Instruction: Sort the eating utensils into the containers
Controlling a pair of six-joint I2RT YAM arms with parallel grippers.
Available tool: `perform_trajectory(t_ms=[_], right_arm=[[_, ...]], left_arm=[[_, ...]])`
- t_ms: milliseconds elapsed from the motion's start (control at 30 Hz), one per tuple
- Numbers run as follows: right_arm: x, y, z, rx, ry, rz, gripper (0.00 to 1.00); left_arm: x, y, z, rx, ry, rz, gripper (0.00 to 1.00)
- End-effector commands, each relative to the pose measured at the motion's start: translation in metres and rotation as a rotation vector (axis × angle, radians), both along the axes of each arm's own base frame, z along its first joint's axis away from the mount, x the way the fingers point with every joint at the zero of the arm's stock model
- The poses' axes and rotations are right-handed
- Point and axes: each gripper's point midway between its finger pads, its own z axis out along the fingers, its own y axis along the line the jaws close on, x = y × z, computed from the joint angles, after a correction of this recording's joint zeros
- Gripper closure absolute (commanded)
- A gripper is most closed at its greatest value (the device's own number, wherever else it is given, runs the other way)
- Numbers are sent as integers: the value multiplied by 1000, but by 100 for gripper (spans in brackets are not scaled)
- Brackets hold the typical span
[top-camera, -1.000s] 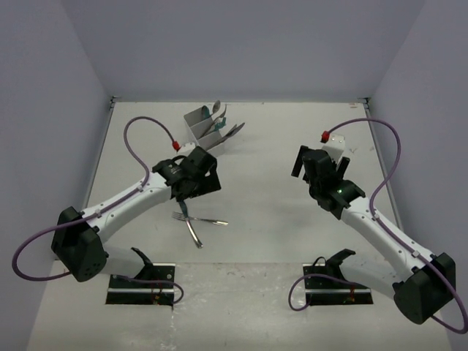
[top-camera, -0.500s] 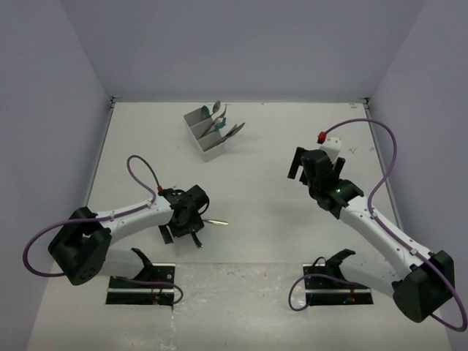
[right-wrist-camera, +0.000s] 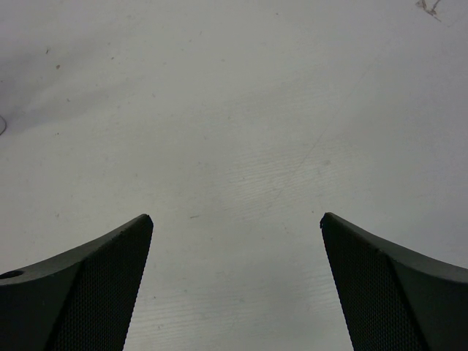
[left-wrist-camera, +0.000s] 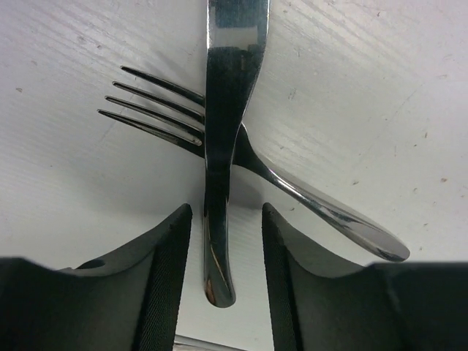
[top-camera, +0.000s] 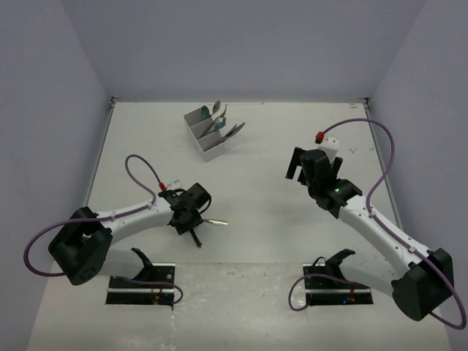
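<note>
A silver fork (left-wrist-camera: 153, 121) lies flat on the table, its handle running to the lower right. A second silver utensil (left-wrist-camera: 228, 88) lies across it. My left gripper (left-wrist-camera: 227, 212) is down at the table and straddles that utensil's handle end, with a narrow gap on each side, so it is open. From above, the left gripper (top-camera: 191, 219) covers most of both pieces; only their handle ends show. The white containers (top-camera: 199, 131) stand at the back, holding several utensils (top-camera: 218, 117). My right gripper (right-wrist-camera: 235, 219) hangs wide open over bare table, holding nothing.
The right arm's head (top-camera: 316, 164) hovers at mid right, by a white box (top-camera: 333, 146) with a red connector (top-camera: 320, 136). Purple cables loop off both arms. Side walls close the table in on the left, right and back.
The left arm dropped from mid-table down and towards the near edge onto the crossed utensils, and its jaws have narrowed around one handle. The right arm has barely moved.
</note>
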Motion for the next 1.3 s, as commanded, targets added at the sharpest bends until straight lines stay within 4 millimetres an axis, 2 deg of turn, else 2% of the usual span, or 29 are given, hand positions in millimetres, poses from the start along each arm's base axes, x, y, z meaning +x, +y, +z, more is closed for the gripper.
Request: perform_trajectory(t_ms=[0,133,200,233,267,400,433,567,633,700,767,833,1000,1100,1233,1267], right_arm=[[5,1,5,12,-25,-6,1],[5,1,5,15,-25,-6,1],[5,1,5,17,-25,-5,1],[5,2,5,16,-26,-3,1],[4,1,5,15,-26,-4,1],[4,0,8,20,-38,-11,1],[3,-1,8,21,-41,-12,1],[3,0,9,26,-47,-8,1],[3,0,9,25,-47,-5,1],[3,-1,8,19,-45,-9,1],[4,-1,9,18,-48,-11,1],[4,-1,9,19,-50,-13,1],[4,-7,12,5,-63,-31,1],[4,-9,15,-2,-74,-42,1],[4,-14,19,-17,-89,-56,1],[4,-16,20,-22,-95,-64,1]], left_arm=[[-7,2,-20,-8,21,67,56],[-16,7,-26,1,50,64,73],[-16,8,-26,6,51,55,77],[-16,7,-26,8,57,42,86],[-16,6,-26,5,58,41,90],[-21,12,-24,46,88,30,94],[-22,14,-24,53,93,33,100],[-23,13,-20,62,106,3,100],[-15,9,-11,83,53,-20,100],[-8,1,4,97,-9,-57,100],[-2,3,17,144,-68,-64,100],[10,-8,38,157,-159,-94,100],[26,-22,69,201,-284,-166,100],[42,-26,90,224,-374,-201,100],[76,-59,124,188,-574,-364,100],[91,-76,142,181,-666,-430,100]])
